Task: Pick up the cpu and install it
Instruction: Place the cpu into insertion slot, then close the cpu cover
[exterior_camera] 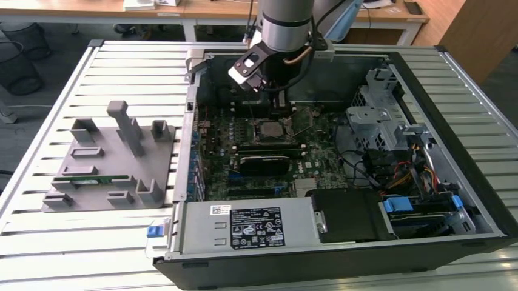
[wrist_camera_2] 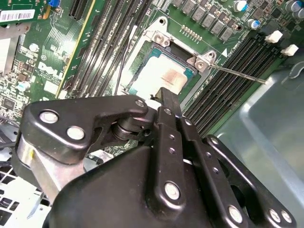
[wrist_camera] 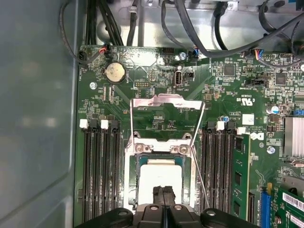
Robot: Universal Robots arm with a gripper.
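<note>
On a slatted table (exterior_camera: 81, 242) stands an open computer case (exterior_camera: 477, 200). The cpu (wrist_camera: 153, 178) lies flat in its socket, so pickup and placing look done. The retention frame (wrist_camera: 166, 116) is up and unlatched. The gripper (wrist_camera: 164, 191) hovers just over the chip, fingers closed together, empty

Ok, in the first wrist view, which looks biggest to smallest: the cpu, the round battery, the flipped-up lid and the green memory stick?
1. flipped-up lid.
2. cpu and green memory stick: hard to rank, the stick looks longer but thinner, and the gripper hides part of the cpu.
3. round battery, smallest.
</note>
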